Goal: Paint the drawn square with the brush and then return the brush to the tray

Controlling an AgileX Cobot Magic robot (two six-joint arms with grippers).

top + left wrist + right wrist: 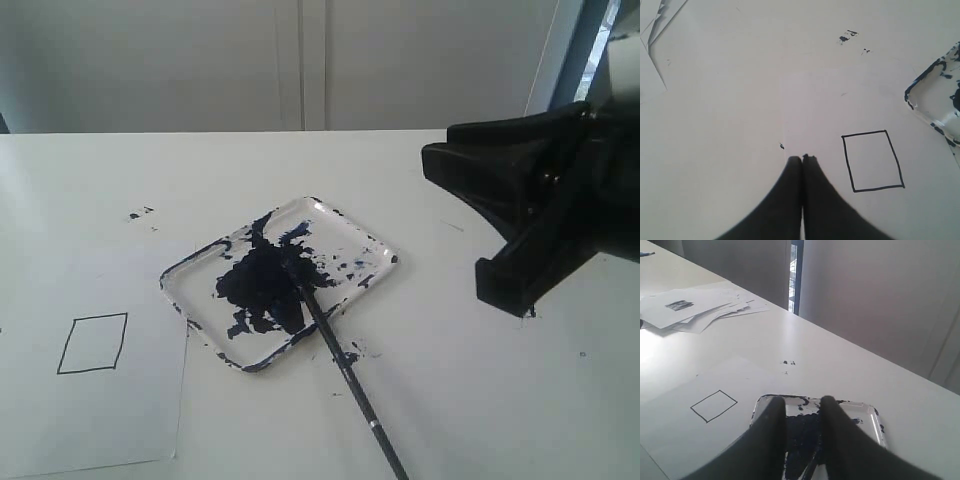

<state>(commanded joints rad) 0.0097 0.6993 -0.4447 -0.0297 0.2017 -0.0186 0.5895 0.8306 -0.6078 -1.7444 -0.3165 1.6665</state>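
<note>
1. Exterior view is showing a white table (pixel 480 400) filling most of the scene, with a white paper sheet (pixel 100 420) lying flat at its left side.
2. Loose papers (pixel 690 310) are lying in an untidy stack far along the table in the right wrist view.
3. The tray (pixel 345 235) is sitting near the middle of the table, just right of the sheet. A large blue-black paint blotch is covering much of its floor.
4. The right gripper (pixel 455 220) is hovering to the right of the tray in the exterior view. Its fingers are standing clearly apart and are gripping nothing. Its own camera is looking down between them (pixel 800 402) onto the tray's paint.
5. The brush (pixel 345 370) is lying with its dark tip in the blotch. Its handle is crossing the tray's near rim and resting on the table, touched by neither gripper.
6. The left gripper (pixel 802 159) is showing only in its wrist view, hanging over the sheet close to the outline. Its fingers are pressing together with nothing between them.
7. The drawn square (pixel 93 343) is sitting on the sheet, left of the tray, with its inside showing plain white.
8. A few dark paint splatters (pixel 135 214) are dotting the table beyond the sheet.
</note>
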